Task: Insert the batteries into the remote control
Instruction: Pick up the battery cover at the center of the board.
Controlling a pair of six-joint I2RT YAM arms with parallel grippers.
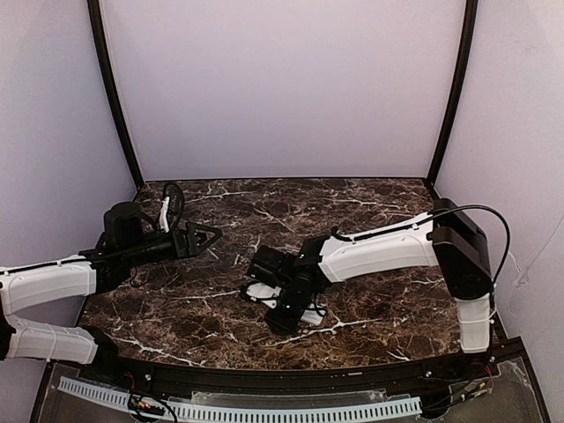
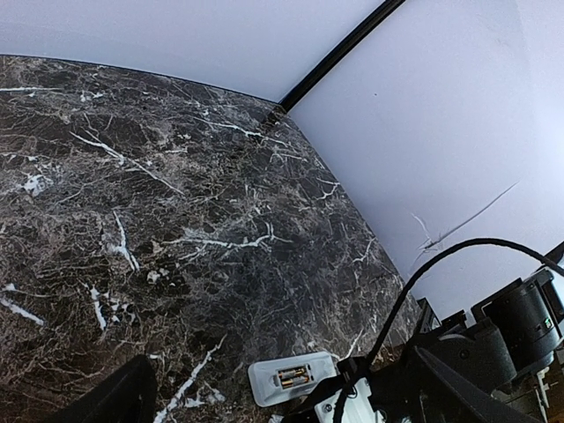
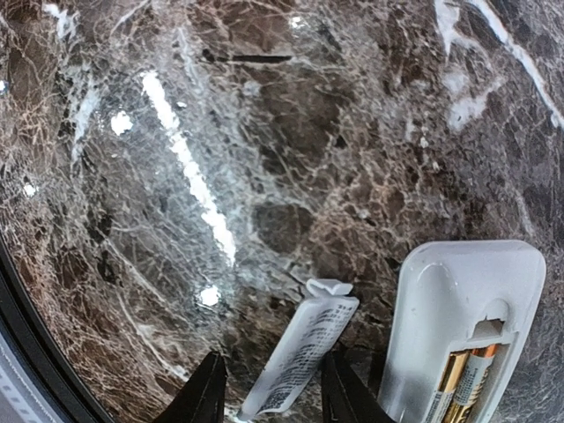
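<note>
The remote control (image 3: 445, 300), batteries (image 3: 463, 388) seated, is laid just beside the right gripper (image 3: 273, 388), whose fingers flank a white cover (image 3: 304, 348); whether clasped cannot be told.

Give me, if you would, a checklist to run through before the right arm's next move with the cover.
1. Both batteries seated in the compartment of the remote control: ok.
2. Remote control lying back up on the table: ok.
3. Cover sits between the jaws of the right gripper: ok.
4. Jaws clamped firmly on the cover: cannot tell.
5. Left gripper open and clear of the remote control: ok.
</note>
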